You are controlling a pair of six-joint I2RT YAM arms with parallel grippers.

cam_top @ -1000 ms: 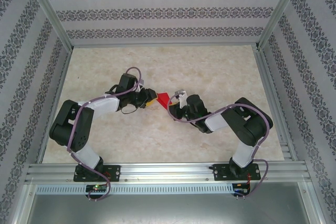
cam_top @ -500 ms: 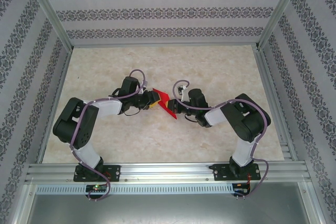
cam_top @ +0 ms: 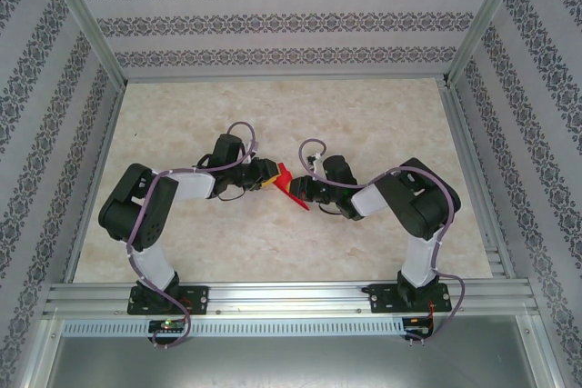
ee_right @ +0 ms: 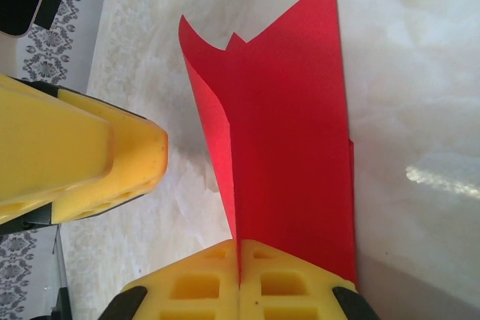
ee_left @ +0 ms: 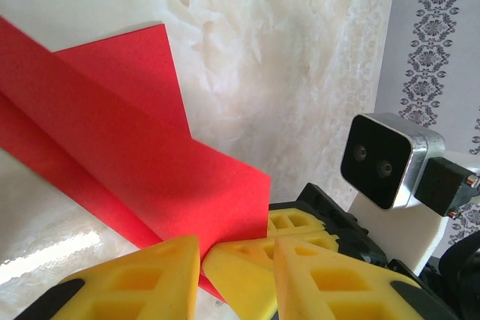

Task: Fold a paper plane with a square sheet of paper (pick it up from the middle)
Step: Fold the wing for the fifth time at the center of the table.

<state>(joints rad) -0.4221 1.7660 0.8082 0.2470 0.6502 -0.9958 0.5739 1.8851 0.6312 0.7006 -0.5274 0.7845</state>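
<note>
Two tools closer than one second ago. Right tool [ee_right: 238, 249] pinched on thin bright red creased paper sheet [ee_right: 292, 133], held above pale marbled counter [cam_top: 364, 124]. Left tool [cam_top: 272, 174] just beside right tool, part-open, narrowing, gripping nothing. You look near crease pinch.

The sheet of paper [cam_top: 287, 183] is plain bright red, and the table [cam_top: 364, 124] under it is cream with pale veins like marble. Above the table, the left gripper [cam_top: 271, 174] and the right gripper [ee_right: 238, 249] have yellow fingers on black bodies, the left arm [cam_top: 186, 186] and the right arm [cam_top: 418, 202] are black and white with purple cables [cam_top: 242, 125], and a small camera [ee_left: 386, 159] is silver with a black front. Around the table the walls [cam_top: 273, 24] are white with grey bands of dark floral ornament, and the frame [cam_top: 291, 295] at the table's near edge is silver metal.
</note>
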